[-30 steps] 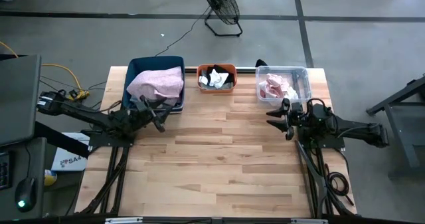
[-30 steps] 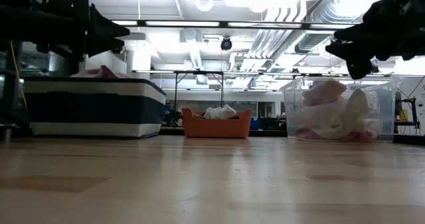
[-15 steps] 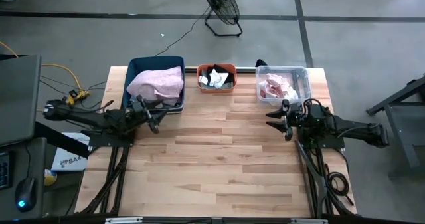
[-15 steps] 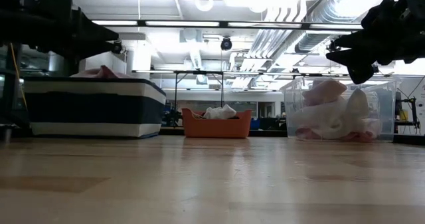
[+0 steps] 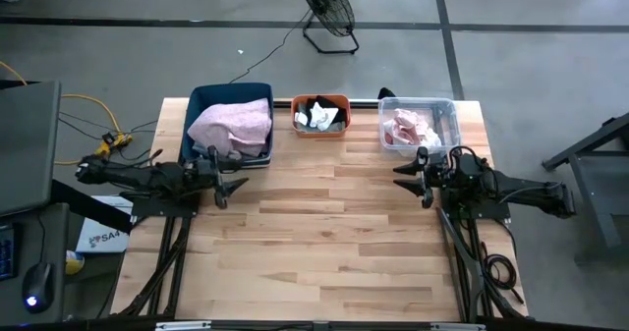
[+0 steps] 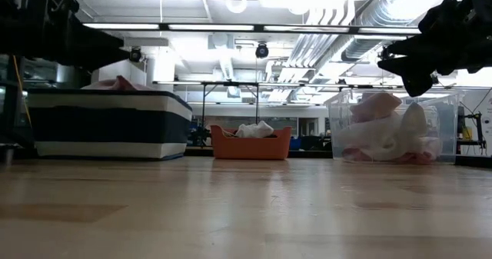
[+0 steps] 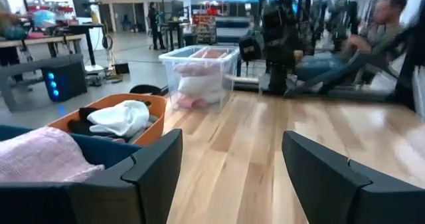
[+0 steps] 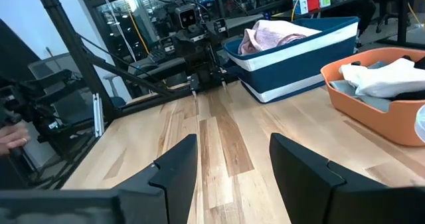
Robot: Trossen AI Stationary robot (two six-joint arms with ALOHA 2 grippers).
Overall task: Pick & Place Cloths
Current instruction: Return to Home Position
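Leaves open counter (image 5: 334, 243) between left gripper (image 5: 228, 178), spread, pulled edgeward off the blue bin (image 5: 200, 100), and right gripper (image 5: 406, 172), spread, unmoved by the clear bin (image 5: 450, 125).

All cloths sit in bins along the table's far edge. Pink cloth (image 5: 232, 124): one big crumpled heap in the blue bin (image 5: 226, 87), filling most of it and mounded above the rim. Orange bin (image 5: 320, 99), in the middle: white cloth (image 5: 315, 119) bunched on top, black cloth (image 5: 332, 112) beside and under it, both loosely wadded. Clear bin (image 5: 418, 100): pale pink cloths (image 5: 403, 130) piled with a white cloth (image 6: 390, 145) pressed against the near wall, with the heap topped by a pink lump near rim level.
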